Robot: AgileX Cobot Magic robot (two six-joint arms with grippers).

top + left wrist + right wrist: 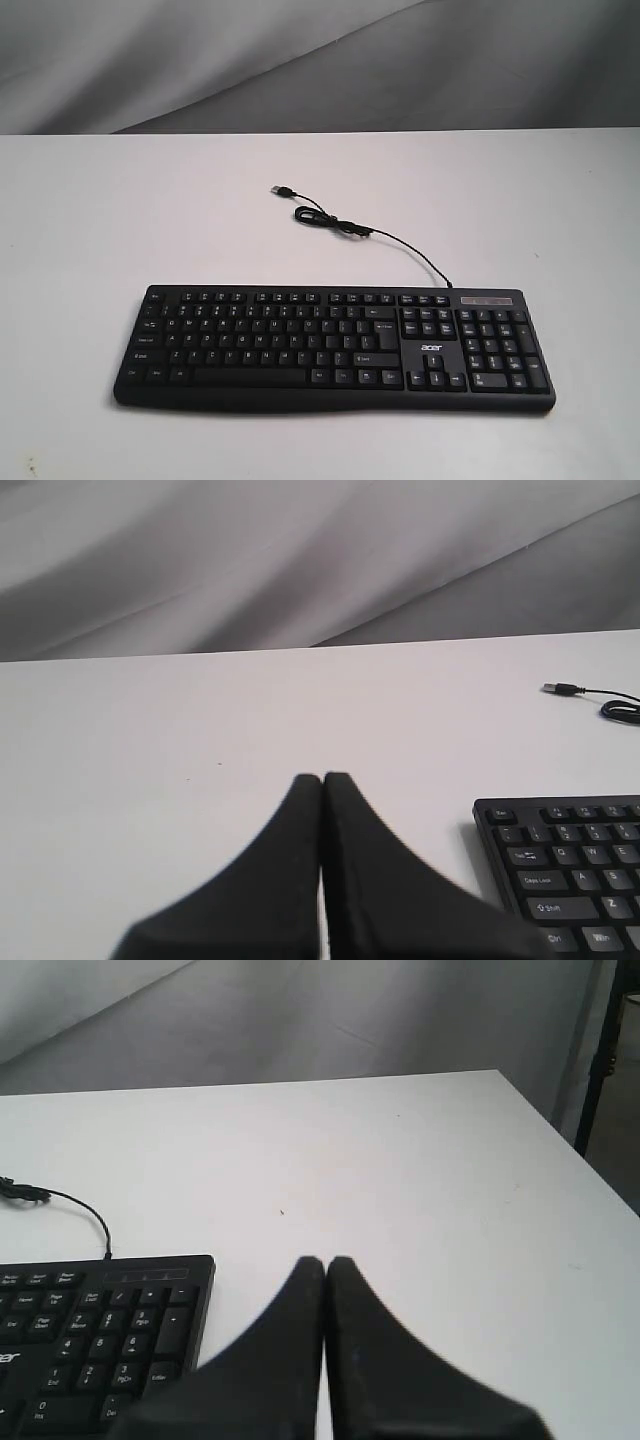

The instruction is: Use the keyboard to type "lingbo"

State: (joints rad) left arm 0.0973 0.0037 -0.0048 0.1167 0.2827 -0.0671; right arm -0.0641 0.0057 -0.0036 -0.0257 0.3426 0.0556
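Exterior view shows the keyboard (334, 347) stretched left to right, with left claw and right claw (325, 1260) out of frame, both pressed together.

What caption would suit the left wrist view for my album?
The left jaws, pressed shut, poised over a white table with the black keyboard alongside.

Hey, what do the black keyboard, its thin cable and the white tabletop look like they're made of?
The wide black keyboard looks like matte moulded plastic: dull even sheen, printed white legends. Its thin black cable seems rubber- or vinyl-sheathed, since it loops limply, ending in a metal USB plug. The white tabletop looks smooth and matte, probably laminate.
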